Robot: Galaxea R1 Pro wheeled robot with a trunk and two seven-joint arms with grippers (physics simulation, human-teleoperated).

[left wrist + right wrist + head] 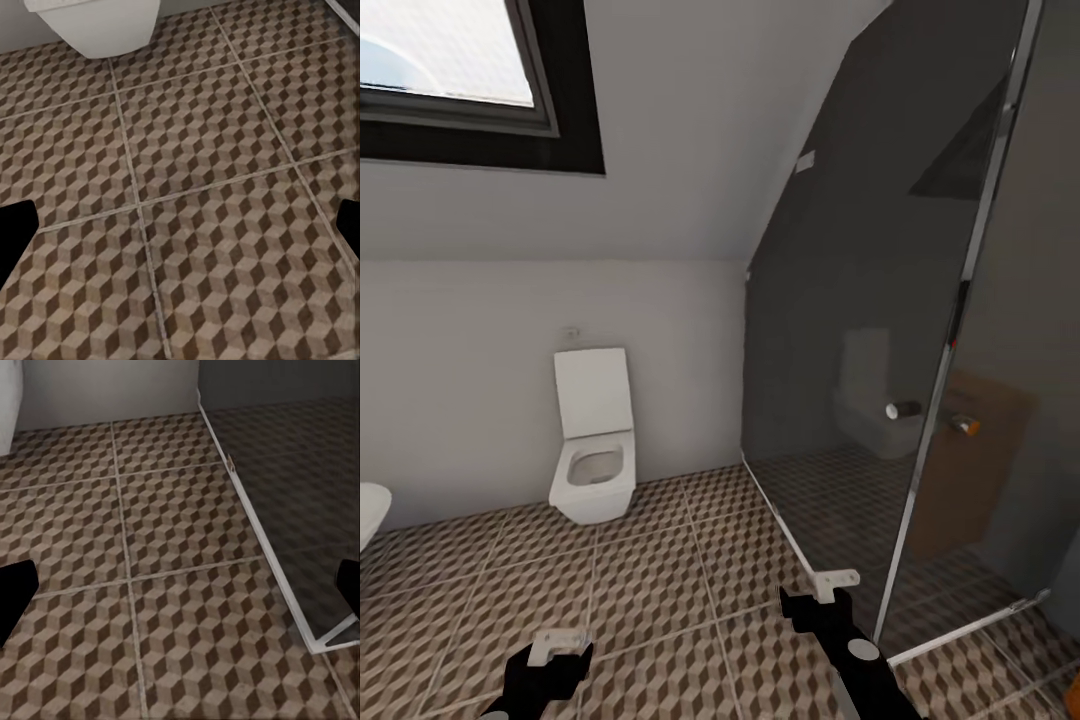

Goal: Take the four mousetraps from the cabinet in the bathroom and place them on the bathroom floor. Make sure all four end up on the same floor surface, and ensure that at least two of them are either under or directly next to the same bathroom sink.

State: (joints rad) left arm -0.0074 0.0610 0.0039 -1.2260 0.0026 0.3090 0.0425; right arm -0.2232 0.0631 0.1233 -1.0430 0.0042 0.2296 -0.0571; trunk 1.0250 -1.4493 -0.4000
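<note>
The bathroom floor (660,600) of brown, beige and white cube-pattern tiles spreads out ahead of me. My left gripper (560,645) hangs low over it at the lower left, and my right gripper (830,590) at the lower middle, close to the shower glass. In the left wrist view the left gripper (180,229) is open, with bare floor (210,150) between its dark fingertips. The right gripper (180,592) is open the same way over the floor (172,525). The mousetraps and the sink are out of view.
A white toilet (595,450) with its lid up stands against the far wall. A glass shower enclosure (880,380) with a chrome frame closes off the right side; its floor rail (247,521) runs beside my right gripper. The rounded rim of a white fixture (370,510) shows at the left edge.
</note>
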